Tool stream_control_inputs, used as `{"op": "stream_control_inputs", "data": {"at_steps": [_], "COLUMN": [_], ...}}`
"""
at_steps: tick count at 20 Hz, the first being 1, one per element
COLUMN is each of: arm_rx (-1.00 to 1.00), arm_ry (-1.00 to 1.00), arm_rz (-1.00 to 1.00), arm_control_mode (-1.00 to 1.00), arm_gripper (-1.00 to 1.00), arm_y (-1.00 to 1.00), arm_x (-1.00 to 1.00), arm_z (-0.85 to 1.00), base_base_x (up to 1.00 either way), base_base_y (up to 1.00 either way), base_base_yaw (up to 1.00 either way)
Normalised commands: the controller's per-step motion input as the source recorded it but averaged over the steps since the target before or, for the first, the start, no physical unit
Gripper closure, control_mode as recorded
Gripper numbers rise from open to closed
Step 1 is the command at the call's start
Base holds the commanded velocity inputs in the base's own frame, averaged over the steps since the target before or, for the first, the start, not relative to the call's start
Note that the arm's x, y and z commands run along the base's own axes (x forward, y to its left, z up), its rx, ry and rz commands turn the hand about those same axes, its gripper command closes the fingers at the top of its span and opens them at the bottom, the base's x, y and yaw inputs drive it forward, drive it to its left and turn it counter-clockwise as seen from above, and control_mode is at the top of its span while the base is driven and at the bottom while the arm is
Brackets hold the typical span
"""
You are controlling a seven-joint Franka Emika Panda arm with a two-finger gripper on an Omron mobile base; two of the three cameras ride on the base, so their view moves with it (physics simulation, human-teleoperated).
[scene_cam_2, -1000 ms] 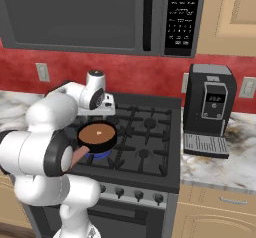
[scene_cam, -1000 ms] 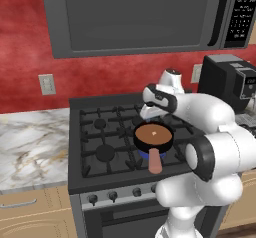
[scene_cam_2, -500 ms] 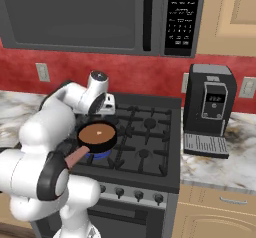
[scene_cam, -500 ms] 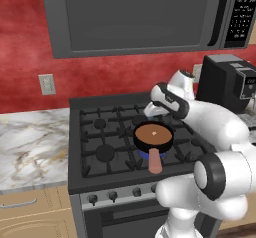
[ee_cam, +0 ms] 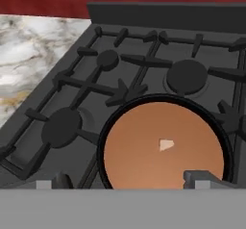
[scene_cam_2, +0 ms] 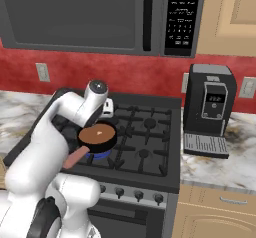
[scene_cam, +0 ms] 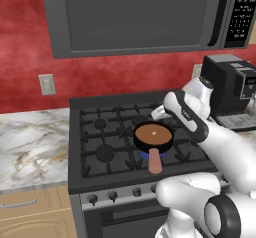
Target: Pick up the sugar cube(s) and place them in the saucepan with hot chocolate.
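Sugar, one tiny pale tan cube point(ee_cam: 166, 145), floats in the smooth brown liquid of the small round black saucepan point(scene_cam: 153, 136), a little off centre; I can count only that single cube. One saucepan sits on a front burner of the black gas stove point(scene_cam: 107, 132), its short pinkish-tan stick handle point(scene_cam: 155, 160) pointing straight toward the stove's front edge and the knobs, so the pan's long axis runs front to back. The white arm's two-finger gripper point(ee_cam: 127, 181) hangs over the pan's rear rim, its dark fingertips point(ee_cam: 199, 176) spread wide apart and holding nothing.
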Motion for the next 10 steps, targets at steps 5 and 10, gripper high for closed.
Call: {"op": "stream_control_inputs", "data": {"at_steps": [5,10], "arm_rx": [0.03,0.01], "arm_ry": [-0.09,-0.13], "arm_rz": [0.0,0.0], "arm_control_mode": [-1.0,-1.0], "arm_gripper": [-1.0,-1.0], "arm_y": [-0.17,-0.23], "arm_x": [-0.5,-0.53], "arm_z": [0.4,0.38], "base_base_x": [0.0,0.0], "base_base_y": [0.0,0.0], "base_base_yaw": [0.0,0.0]}}
